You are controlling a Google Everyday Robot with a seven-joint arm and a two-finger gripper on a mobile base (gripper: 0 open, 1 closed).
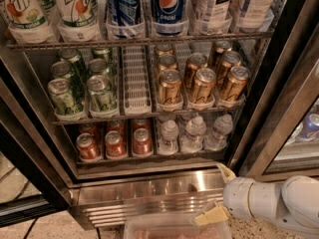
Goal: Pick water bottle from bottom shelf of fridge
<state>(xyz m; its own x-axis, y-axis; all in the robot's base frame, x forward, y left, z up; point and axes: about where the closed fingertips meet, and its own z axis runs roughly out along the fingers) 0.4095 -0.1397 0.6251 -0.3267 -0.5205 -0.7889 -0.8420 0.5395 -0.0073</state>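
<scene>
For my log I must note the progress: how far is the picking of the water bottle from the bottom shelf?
Early stage. Done: the end effector sits open before the fridge base, below the bottom shelf. In hand: nothing. Left: the water bottle stands untouched among others; reaching in, gripping and withdrawing remain.

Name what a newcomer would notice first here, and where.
Rows of green cans and gold cans fill the middle rack of the fridge. Water bottles stand at the right of the bottom shelf, beside red cans. Low right, the gripper hangs before the steel base, jaws apart.
</scene>
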